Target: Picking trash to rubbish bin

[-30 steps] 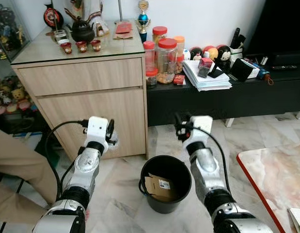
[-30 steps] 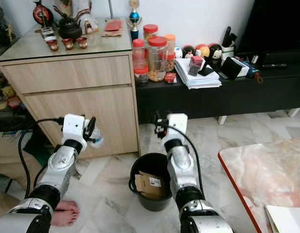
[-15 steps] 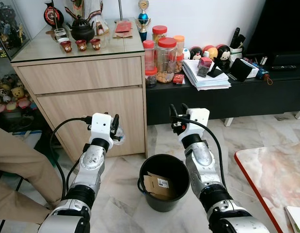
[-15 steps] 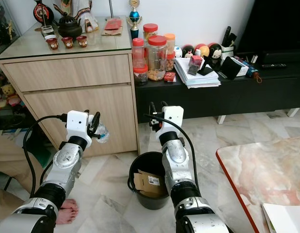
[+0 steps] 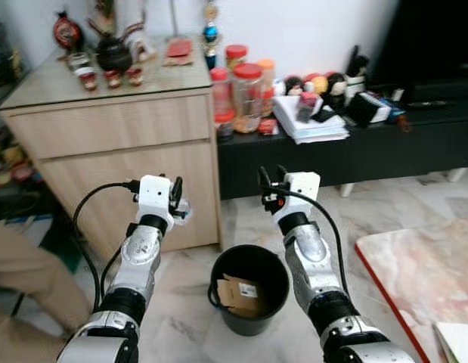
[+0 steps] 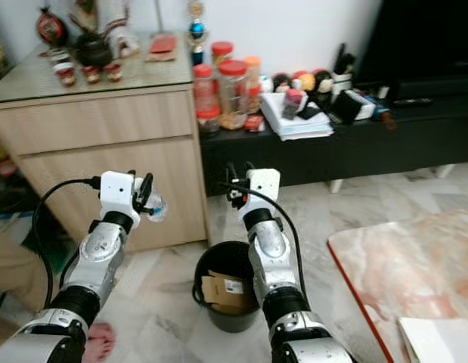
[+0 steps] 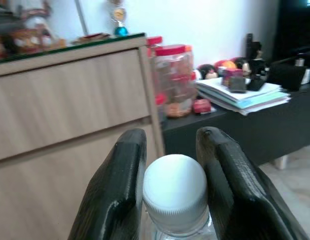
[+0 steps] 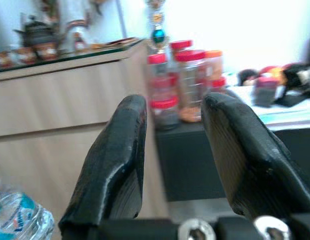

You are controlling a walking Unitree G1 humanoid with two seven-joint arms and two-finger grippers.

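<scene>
Left eye view: left end effector (image 5: 175, 198) raised in front of the wooden cabinet (image 5: 120, 151), clamped on a clear plastic bottle (image 5: 181, 212). Bottle hangs left of and above the black rubbish bin (image 5: 249, 291) on the marble floor (image 5: 415, 204). Bin holds folded cardboard (image 5: 235, 293) with a small white label, print too small to read. Right end effector (image 5: 270, 178) raised above the bin's far rim, fingers apart, holding nothing.

Right eye view: same layout. Bottle (image 6: 155, 207) sits between the left fingers; its long axis cannot be told here.

Left wrist view: bottle's white screw cap (image 7: 175, 192) points up toward the camera, long axis across the fingers (image 7: 119, 190), which press it from both sides.

Right wrist view: fingers (image 8: 117, 160) parted with a gap. Bottle (image 8: 17, 217) in the corner shows a blue label, lettering blurred. Red-lidded jars (image 8: 191, 82) on the low black bench (image 8: 195, 160) beyond.
</scene>
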